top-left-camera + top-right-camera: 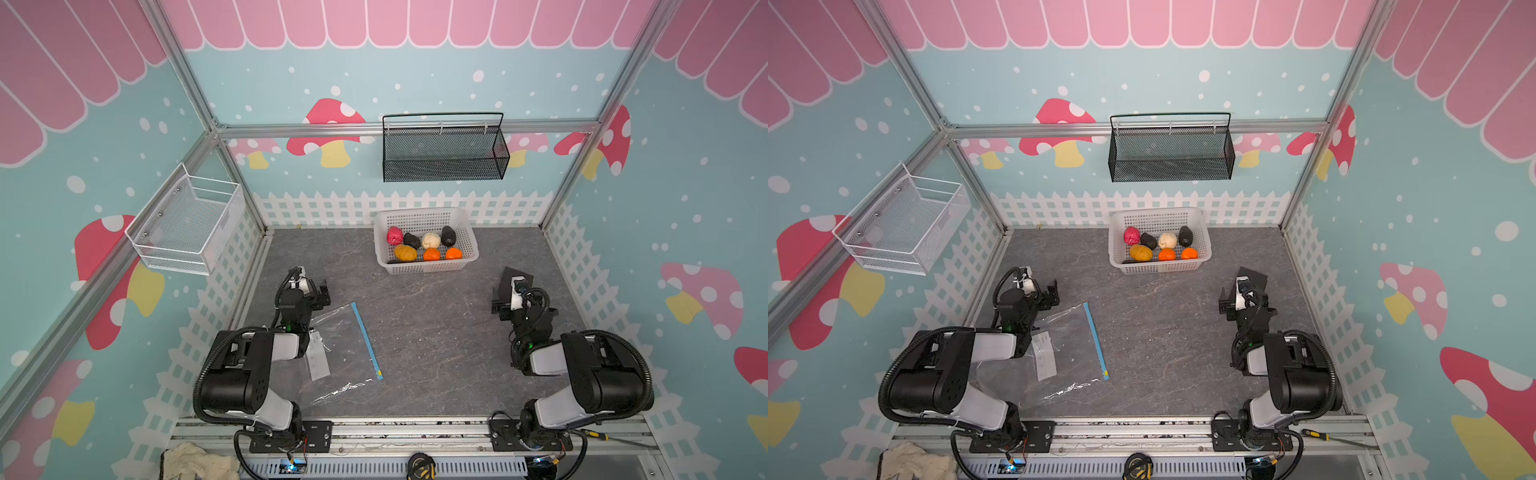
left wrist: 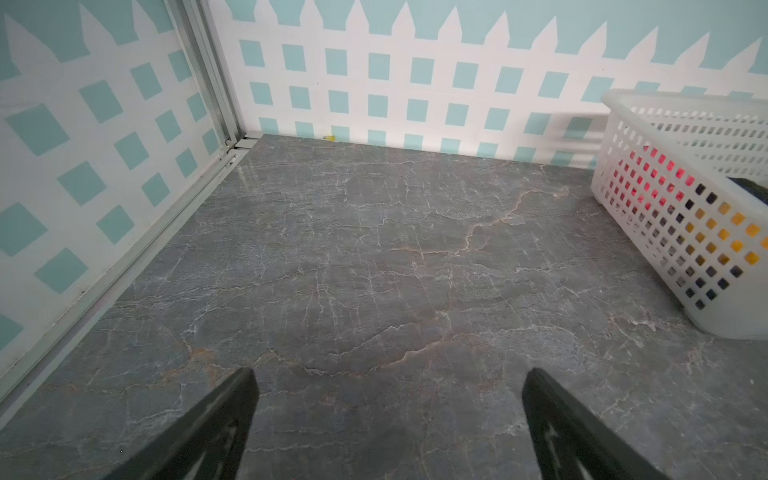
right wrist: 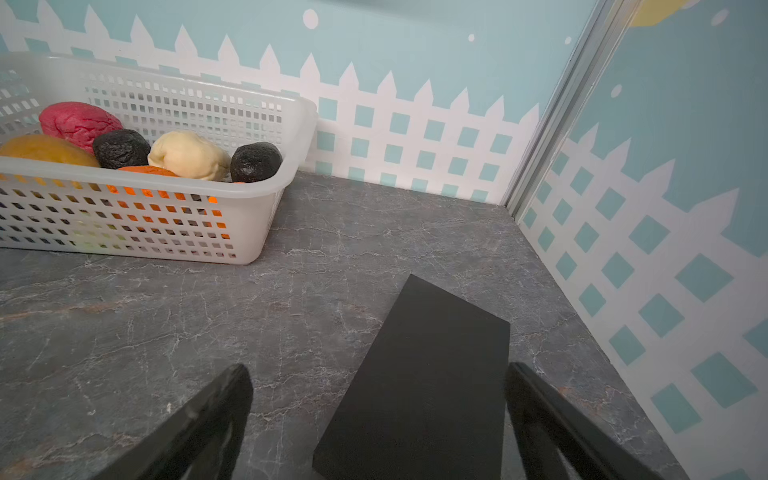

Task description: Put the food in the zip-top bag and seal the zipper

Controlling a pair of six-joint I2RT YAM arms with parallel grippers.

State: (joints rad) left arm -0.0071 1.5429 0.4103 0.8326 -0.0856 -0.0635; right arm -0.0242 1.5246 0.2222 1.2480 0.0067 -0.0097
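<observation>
Our left gripper (image 2: 388, 382) and right gripper (image 3: 379, 372) both stand spread and empty. The limp, likely slippery zip-top bag (image 1: 343, 357) lies just behind the left one, and we would pinch it by its stiffer zipper (image 1: 366, 340). The food (image 1: 431, 240), light-looking, sits in the white basket (image 1: 428, 268) ahead of both.

Food (image 1: 431, 240) sits in the basket (image 1: 424, 268) (zip-top bag (image 1: 341, 332) well apart).

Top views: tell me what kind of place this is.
Probably a staged robot test cell, not a real kitchen: the left arm and right arm are bolted to an aluminium rail, the walls carry a printed mushroom and picket fence, and toy foods sit in a white basket.
</observation>
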